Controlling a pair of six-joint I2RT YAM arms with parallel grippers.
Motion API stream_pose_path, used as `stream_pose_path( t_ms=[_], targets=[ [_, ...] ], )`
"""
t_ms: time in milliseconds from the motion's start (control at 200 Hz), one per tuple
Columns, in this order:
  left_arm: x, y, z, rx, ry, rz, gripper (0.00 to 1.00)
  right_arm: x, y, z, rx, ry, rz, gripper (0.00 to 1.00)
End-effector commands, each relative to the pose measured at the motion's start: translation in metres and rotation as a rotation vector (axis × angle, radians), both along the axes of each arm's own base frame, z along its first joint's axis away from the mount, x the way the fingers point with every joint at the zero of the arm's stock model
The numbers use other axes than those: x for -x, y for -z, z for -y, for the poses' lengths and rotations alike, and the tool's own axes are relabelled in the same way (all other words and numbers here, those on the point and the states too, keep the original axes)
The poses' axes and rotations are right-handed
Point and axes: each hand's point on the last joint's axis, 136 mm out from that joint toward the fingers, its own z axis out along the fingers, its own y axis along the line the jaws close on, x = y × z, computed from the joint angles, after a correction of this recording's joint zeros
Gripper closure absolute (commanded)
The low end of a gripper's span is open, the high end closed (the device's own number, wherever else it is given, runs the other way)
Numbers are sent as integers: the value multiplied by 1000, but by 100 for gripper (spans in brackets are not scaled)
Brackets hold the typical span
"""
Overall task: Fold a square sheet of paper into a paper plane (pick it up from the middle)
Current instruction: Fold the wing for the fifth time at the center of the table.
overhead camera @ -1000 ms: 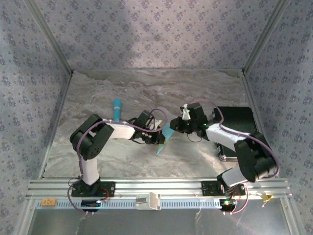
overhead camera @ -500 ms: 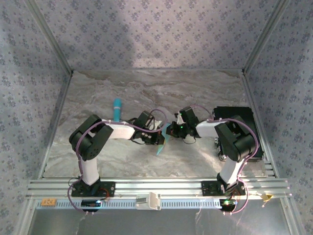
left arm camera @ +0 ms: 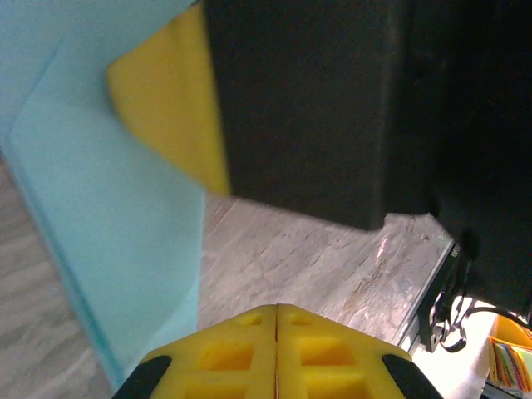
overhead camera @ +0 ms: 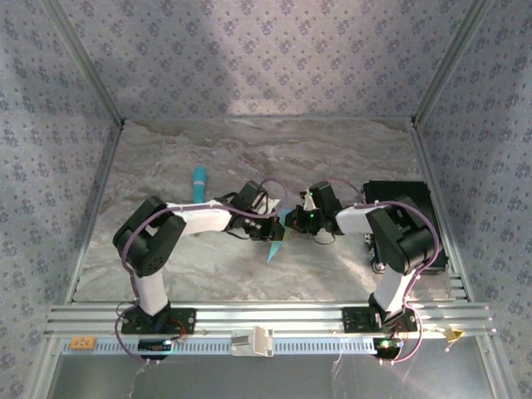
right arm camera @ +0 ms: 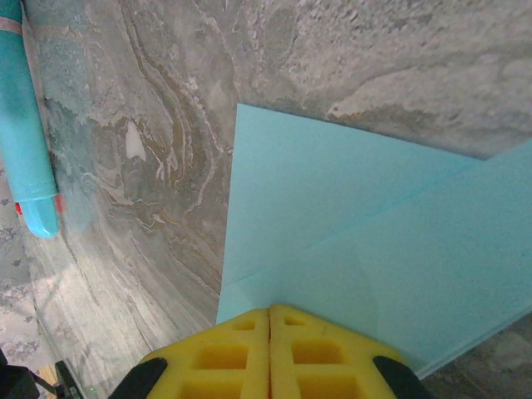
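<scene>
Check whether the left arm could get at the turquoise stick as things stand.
Probably yes: the turquoise stick lies on bare table just beyond the left arm's forearm, with nothing around it. The left gripper, shut beside the folded paper, would have to swing back and open first.

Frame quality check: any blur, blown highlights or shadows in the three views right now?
Left wrist: dark block near the lens is soft-edged; bottom-right corner blown white. Right wrist: sharp on paper and marble table. Top external: even light, faint shading on the back wall.
</scene>
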Motion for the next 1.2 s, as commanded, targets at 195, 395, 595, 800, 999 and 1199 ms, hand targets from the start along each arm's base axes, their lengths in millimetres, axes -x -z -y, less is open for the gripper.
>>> stream_pose_path(
  t_ms=[195,395,595,800,999,1199],
  targets=[
    [15,36,-2,-63,30,-77,92,11,27,19,71,44,-70,92],
    [43,52,-26,-127,56,-110,92,10,30,23,75,55,-80,92],
    [58,51,-48,-195,77,-94,92,11,29,26,81,58,-86,92],
    [74,48,-61,-219,82,-94,93,10,26,27,82,59,-83,92],
    [69,29,-65,-190,37,-13,96,6,19,20,48,32,-59,91],
    [40,9,-72,-170,-75,107,96,4,8,7,17,-43,-6,91]
  ],
)
